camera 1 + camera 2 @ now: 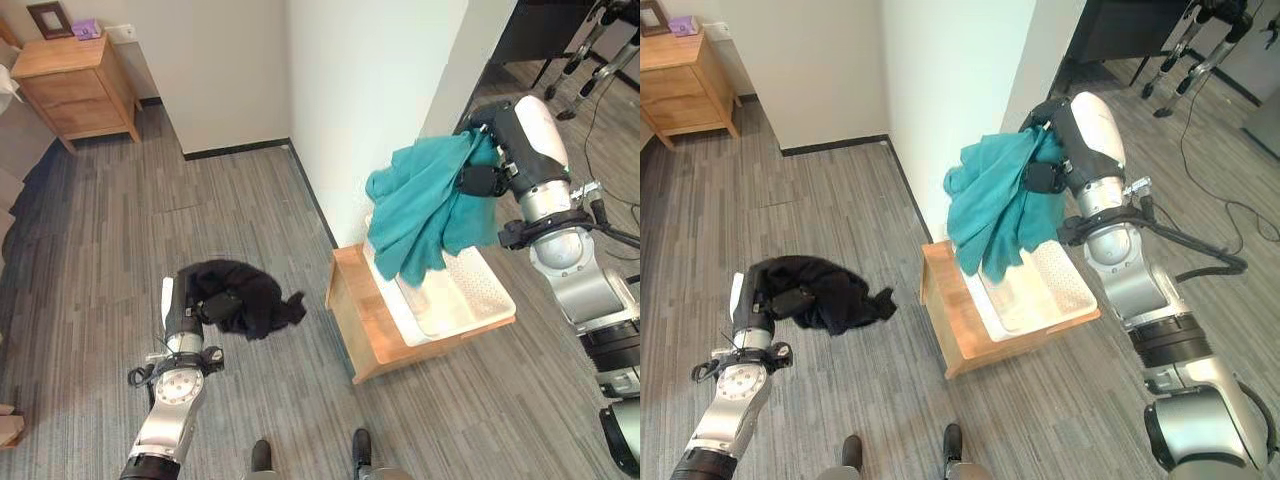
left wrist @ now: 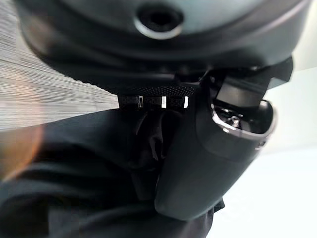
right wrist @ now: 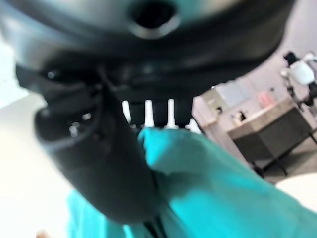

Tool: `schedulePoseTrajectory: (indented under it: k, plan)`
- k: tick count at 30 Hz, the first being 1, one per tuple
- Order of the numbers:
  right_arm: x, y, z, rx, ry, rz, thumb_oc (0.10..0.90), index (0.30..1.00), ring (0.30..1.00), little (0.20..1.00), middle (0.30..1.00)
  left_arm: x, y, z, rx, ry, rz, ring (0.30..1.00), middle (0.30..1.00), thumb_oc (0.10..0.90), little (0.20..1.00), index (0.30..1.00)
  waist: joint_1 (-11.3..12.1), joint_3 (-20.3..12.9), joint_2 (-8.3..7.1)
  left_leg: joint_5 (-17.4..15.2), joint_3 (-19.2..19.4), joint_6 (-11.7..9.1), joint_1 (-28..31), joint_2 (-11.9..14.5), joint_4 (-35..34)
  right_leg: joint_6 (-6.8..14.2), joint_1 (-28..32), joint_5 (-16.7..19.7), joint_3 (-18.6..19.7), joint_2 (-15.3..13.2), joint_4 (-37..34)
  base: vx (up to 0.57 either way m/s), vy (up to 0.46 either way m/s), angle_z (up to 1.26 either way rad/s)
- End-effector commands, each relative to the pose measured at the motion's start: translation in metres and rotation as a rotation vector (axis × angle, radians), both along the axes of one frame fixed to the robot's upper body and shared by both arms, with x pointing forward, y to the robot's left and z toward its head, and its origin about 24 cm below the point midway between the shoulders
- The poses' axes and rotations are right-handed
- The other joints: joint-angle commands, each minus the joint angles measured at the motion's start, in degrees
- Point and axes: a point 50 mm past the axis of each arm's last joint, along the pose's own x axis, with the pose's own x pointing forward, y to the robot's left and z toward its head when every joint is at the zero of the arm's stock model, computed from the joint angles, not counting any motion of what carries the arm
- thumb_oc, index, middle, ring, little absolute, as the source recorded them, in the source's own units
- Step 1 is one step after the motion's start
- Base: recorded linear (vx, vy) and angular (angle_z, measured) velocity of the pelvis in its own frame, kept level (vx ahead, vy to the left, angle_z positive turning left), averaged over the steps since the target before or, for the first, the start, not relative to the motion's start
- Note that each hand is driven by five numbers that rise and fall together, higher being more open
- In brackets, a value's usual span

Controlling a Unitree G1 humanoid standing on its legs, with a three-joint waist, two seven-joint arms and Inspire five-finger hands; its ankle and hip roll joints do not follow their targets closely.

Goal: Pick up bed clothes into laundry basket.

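A teal cloth (image 1: 420, 205) hangs from my right hand (image 1: 478, 180), which is shut on its upper edge; its lower end drapes over the far side of the white laundry basket (image 1: 470, 300). The right wrist view shows the thumb pressed on the teal cloth (image 3: 208, 188). A black garment (image 1: 245, 295) is bunched low over the grey floor at the left, and my left hand (image 1: 212, 305) is shut on it. In the left wrist view the thumb clamps the black garment (image 2: 89, 168).
The basket rests on a low wooden stand (image 1: 365, 320) against a white wall corner (image 1: 350, 110). A wooden nightstand (image 1: 75, 85) stands at the far left. Tripod legs (image 1: 590, 60) stand at the far right.
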Motion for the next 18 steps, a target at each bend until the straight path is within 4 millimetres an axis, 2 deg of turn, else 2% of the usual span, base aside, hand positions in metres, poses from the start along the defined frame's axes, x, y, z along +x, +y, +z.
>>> schedulePoseTrajectory:
  k: [1,6,11,14,18]
  plan:
    - [-0.003,-0.009,0.055,-0.148,-0.205,-0.098,0.400,0.300,0.300,0.300,0.300,0.000,0.023,0.053,0.103,-0.246,0.007,0.300,0.300,0.400,0.300,0.300,2.06,-7.24,-5.33,-6.76,-1.52,-0.04,0.68,-2.80,0.02,6.10,-0.55,-0.61,-1.77,-7.31,0.30,0.04,-0.035,0.19]
    - [0.001,-0.047,0.071,-0.235,-0.177,-0.284,0.400,0.300,0.300,0.300,0.300,-0.018,0.040,0.033,0.093,-0.153,0.056,0.300,0.300,0.400,0.300,0.300,2.77,-7.16,-4.29,-6.39,-1.80,-0.98,0.07,-2.19,0.02,5.38,-0.12,-1.91,-2.78,-6.95,0.30,0.04,-0.018,0.07]
    - [-0.002,-0.054,0.075,-0.274,-0.168,-0.312,0.400,0.300,0.300,0.300,0.300,-0.027,0.049,0.025,0.085,-0.119,0.099,0.300,0.300,0.400,0.300,0.300,2.85,-7.26,-3.36,-6.16,-2.52,-1.41,-0.17,-1.77,0.02,5.06,0.40,-2.78,-3.52,-6.84,0.30,0.05,-0.027,0.01]
    - [0.000,-0.059,0.077,-0.302,-0.157,-0.344,0.400,0.300,0.300,0.300,0.300,-0.027,0.052,0.026,0.089,-0.126,0.104,0.300,0.300,0.400,0.300,0.300,3.14,-6.94,-2.68,-5.75,-2.80,-1.71,-0.41,-1.60,0.02,4.80,0.52,-3.07,-3.82,-6.71,0.30,0.03,-0.042,0.05]
    - [0.002,-0.064,0.092,-0.309,-0.167,-0.384,0.400,0.300,0.300,0.300,0.300,-0.027,0.054,0.030,0.102,-0.138,0.099,0.300,0.300,0.400,0.300,0.300,3.34,-6.53,-1.62,-5.13,-2.58,-2.26,-1.18,-1.36,0.02,4.64,-0.02,-3.43,-3.86,-6.49,0.30,0.01,-0.021,0.02]
